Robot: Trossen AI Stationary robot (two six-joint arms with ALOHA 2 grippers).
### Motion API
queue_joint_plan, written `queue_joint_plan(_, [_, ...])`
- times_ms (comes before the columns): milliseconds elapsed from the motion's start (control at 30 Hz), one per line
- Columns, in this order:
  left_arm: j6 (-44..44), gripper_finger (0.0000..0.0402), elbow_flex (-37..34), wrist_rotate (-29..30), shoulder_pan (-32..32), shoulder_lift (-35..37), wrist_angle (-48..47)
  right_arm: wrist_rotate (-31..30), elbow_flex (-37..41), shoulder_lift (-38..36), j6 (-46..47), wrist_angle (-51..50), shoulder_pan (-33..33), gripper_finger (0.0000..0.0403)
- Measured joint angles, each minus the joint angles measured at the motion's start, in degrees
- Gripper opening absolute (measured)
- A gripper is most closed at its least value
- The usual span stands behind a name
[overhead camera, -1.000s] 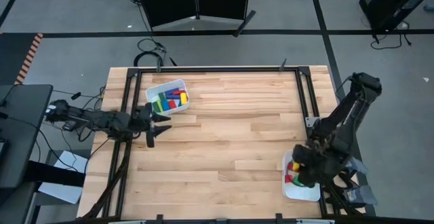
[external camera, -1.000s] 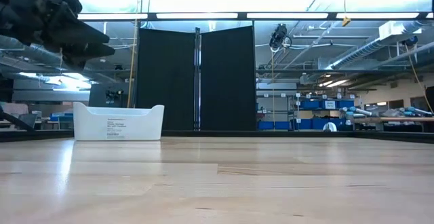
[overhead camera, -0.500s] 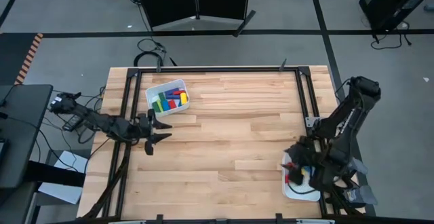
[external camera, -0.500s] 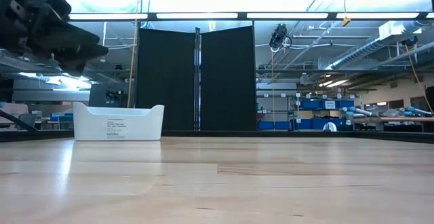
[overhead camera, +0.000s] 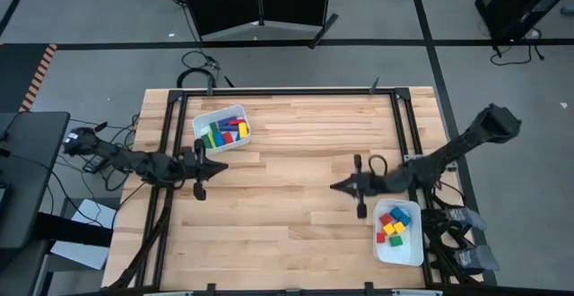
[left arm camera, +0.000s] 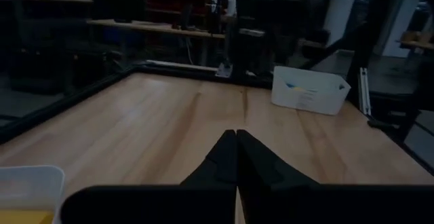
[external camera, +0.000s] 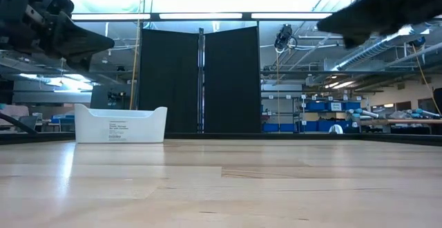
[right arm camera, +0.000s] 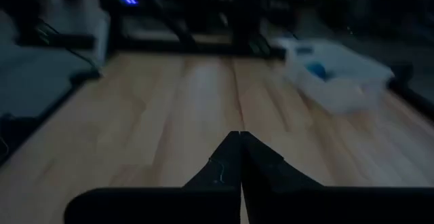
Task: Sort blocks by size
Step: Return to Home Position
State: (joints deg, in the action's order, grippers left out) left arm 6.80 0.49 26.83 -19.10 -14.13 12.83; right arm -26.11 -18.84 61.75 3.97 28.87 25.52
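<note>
Several coloured blocks (overhead camera: 223,133) lie in a white tray (overhead camera: 208,117) at the table's far left. More blocks (overhead camera: 393,225), red, yellow, green and blue, lie in a second white tray (overhead camera: 401,250) at the near right. My left gripper (overhead camera: 221,164) hangs shut above the table just near of the far-left tray, pointing level toward the table's right. My right gripper (overhead camera: 334,187) is shut too, above the table left of the near-right tray, pointing toward the left edge. Neither holds anything. The wrist views show the shut left fingers (left arm camera: 236,139) and shut right fingers (right arm camera: 241,141) over bare wood.
A black metal frame (overhead camera: 269,91) runs along the table's far and side edges. Bare wood (overhead camera: 278,206) lies between the two trays. In the low view the far-left tray (external camera: 121,124) stands at the back left, with both grippers high above the table.
My right gripper has swung from above the near-right tray toward the table's left, out over the middle, and tipped from pointing down to nearly level; the blocks in that tray now show. My left gripper has shut its fingers and stayed about where it was.
</note>
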Motion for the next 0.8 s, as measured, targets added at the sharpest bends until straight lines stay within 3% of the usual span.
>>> queue_joint_plan(100, [0.7,0.0003,0.0,-5.2,3.5,0.0,-0.7,9.7,7.6,-3.3,-3.4,9.1,-8.3,0.0008])
queue_joint_plan(267, [0.4,0.0002,0.0,-9.8,7.6,0.0,-0.7,20.6,15.7,-10.4,-2.9,12.8,-16.1,0.0005])
queue_joint_plan(467, [-0.2,0.0001,0.0,-12.4,10.9,0.1,-1.1,21.9,18.5,-18.8,-1.1,4.5,-18.8,0.0004])
queue_joint_plan(800, [-1.8,0.0001,0.0,-10.7,11.1,4.3,-7.6,19.4,18.5,-37.8,-1.0,-18.2,-19.0,0.0004])
